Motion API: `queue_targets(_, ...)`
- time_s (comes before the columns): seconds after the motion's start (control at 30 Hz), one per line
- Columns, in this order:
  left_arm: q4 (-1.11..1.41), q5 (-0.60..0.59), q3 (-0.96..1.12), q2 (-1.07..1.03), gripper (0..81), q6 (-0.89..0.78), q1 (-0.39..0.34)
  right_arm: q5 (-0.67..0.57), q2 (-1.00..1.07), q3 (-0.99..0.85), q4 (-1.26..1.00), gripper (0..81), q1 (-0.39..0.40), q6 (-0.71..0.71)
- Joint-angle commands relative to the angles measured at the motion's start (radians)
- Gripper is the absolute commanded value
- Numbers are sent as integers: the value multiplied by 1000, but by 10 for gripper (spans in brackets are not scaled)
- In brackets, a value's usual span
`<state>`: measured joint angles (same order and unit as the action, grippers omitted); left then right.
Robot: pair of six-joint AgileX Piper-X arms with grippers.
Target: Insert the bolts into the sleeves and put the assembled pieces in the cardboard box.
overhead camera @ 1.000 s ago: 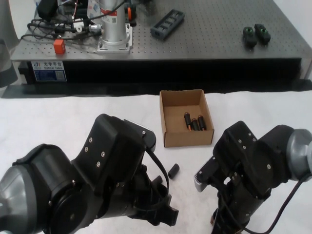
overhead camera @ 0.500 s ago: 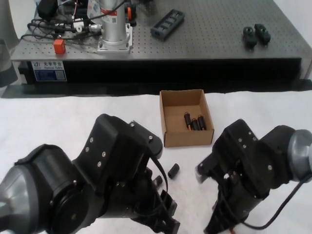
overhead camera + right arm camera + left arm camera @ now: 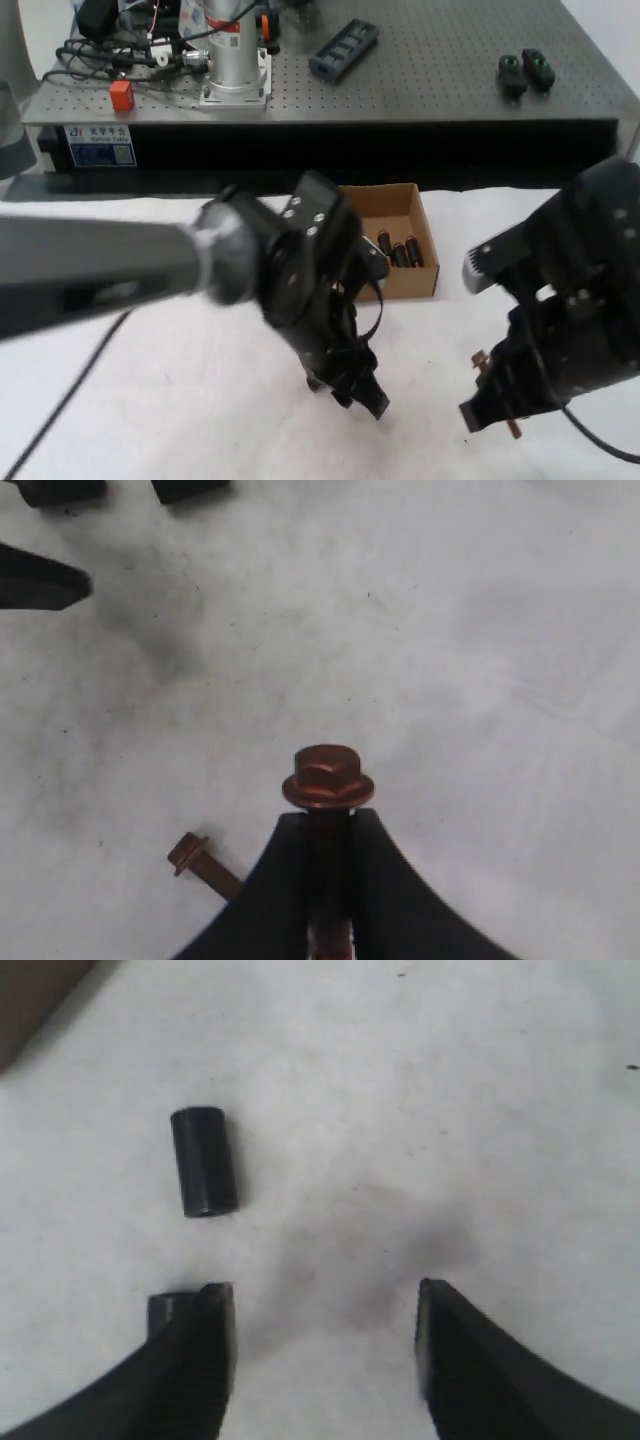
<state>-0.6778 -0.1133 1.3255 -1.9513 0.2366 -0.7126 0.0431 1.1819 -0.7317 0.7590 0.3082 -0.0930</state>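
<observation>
In the high view, the cardboard box (image 3: 412, 282) sits open on the white-covered desk (image 3: 150, 400), near its far edge. Three assembled pieces (image 3: 400, 252) lie side by side inside it, toward the box's right wall. The left arm stretches in from the left and crosses in front of the box. The left gripper (image 3: 358, 393) points down at the cloth, nearer the camera than the box. The right gripper (image 3: 495, 410) hangs low over the cloth, to the right of the left one and well apart from it. A copper-coloured bolt (image 3: 480, 359) sticks out of it. A perforated metal plate (image 3: 450, 90) carrying assorted hardware lies beyond the desk.

In the left wrist view, the left gripper (image 3: 325, 1310) has its fingers (image 3: 200, 1360) wide apart with bare cloth between them. A black sleeve (image 3: 204, 1161) lies on its side on the cloth just ahead of one finger, not touching it. A second sleeve (image 3: 166, 1310) is partly hidden behind that same finger.

In the right wrist view, the fingers (image 3: 270, 900) of the right gripper (image 3: 327, 825) are clamped on the shank of the bolt (image 3: 327, 777). Its hexagonal flanged head stands just past the fingertips. A loose bolt (image 3: 205, 865) lies flat on the cloth beside one finger. Farther off, two dark sleeves (image 3: 190, 488) lie at the frame edge.
</observation>
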Motion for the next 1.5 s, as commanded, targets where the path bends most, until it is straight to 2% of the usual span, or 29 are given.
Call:
queue_targets(0.0,-13,14,2,8,397,18,2,-16,-83,-3,21,27,-5,9)
queue_targets(0.2,-135,140,132,-94,397,66,35,-16,-152,-3,21,27,-5,9)
queue_targets(0.63,-127,174,139,-36,377,47,81,-16,-158,-3,16,27,-5,9)
queue_targets(0.7,-131,129,139,-26,377,36,90,-18,-158,-3,15,27,-5,9)
queue_targets(0.8,-108,-86,148,-24,377,9,92,-36,-156,-3,7,27,-5,9)
queue_targets(0.83,-103,-109,154,-30,377,-7,89,-43,-156,-3,4,27,-5,9)
queue_targets(1.03,-123,-82,239,-86,377,-24,66,-56,-156,-3,-2,27,-5,9)
queue_targets(1.27,-301,-69,422,-218,377,13,35,-56,-156,-3,-2,27,-5,9)
queue_targets(1.47,-333,-18,476,-280,377,14,14,-56,-156,-3,-2,27,-5,9)
